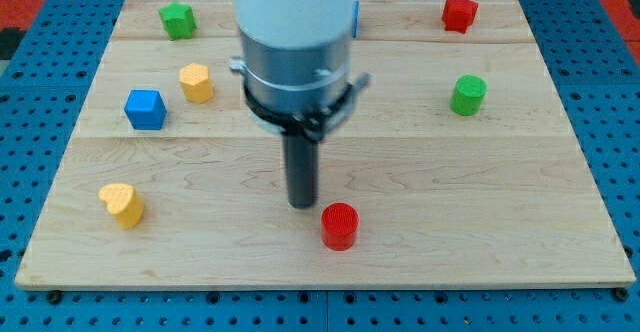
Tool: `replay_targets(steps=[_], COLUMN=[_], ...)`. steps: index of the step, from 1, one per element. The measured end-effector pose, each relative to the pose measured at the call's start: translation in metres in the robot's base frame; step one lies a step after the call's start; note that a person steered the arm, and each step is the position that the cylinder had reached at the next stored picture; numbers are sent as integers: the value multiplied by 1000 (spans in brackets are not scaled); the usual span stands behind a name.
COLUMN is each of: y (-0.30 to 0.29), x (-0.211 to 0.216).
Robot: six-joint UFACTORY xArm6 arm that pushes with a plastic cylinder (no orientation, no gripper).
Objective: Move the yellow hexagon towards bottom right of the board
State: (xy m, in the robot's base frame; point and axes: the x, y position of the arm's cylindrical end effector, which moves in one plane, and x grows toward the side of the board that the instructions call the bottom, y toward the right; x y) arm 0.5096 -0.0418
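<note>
The yellow hexagon [197, 82] sits at the board's upper left, just right of and above a blue cube [145, 109]. My tip [302, 205] stands near the board's middle, low down, well to the right of and below the hexagon and not touching it. A red cylinder [339, 225] lies just right of and below the tip, with a small gap between them.
A green star [178, 19] is at the top left and a red star [459, 13] at the top right. A green cylinder [467, 94] is at the right. A yellow heart [122, 205] is at the lower left. A blue block's edge [356, 17] shows behind the arm. The wooden board [520, 222] lies on a blue pegboard.
</note>
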Motion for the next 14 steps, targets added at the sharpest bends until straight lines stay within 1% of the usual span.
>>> replay_targets(steps=[1,2,4,5,6,7,8,9,10,11,12,13,14], y=[-38,-49,-50,-60,-124,-158,-145,-79,-33,-11,-18,-48,-59], x=[-64,-109,-166,-193,-199,-187,-156,-158,-158,-123,-108,-100,-100])
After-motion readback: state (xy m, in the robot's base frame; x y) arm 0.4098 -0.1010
